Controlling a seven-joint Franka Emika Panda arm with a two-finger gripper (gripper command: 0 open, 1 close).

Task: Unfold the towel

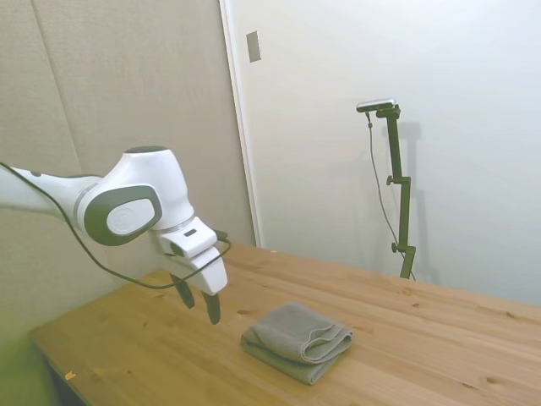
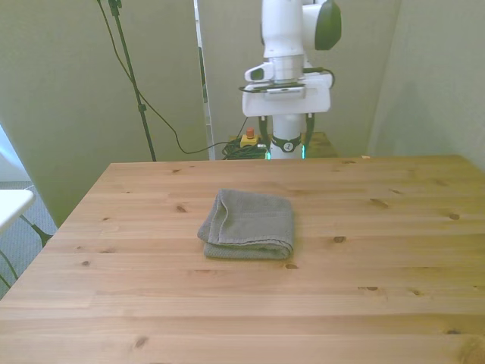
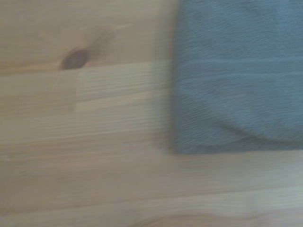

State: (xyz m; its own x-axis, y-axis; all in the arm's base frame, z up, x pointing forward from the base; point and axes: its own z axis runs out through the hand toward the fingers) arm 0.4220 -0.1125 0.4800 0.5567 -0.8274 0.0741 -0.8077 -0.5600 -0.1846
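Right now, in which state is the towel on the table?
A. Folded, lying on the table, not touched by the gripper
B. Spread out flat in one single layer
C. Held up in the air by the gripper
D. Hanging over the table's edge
A: the towel lies folded in layers on the table, and the gripper hangs open above the wood, apart from it.

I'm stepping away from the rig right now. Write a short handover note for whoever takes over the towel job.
Gripper: open, empty, hanging in the air above the table short of the towel, not touching it.
Towel: folded in a thick stack near the table's middle, lying flat; in the front view its rounded layered edges face the camera and the front view's left.
Done: nothing on the towel yet.
Left: reach the towel, grasp a top layer, and unfold it flat.
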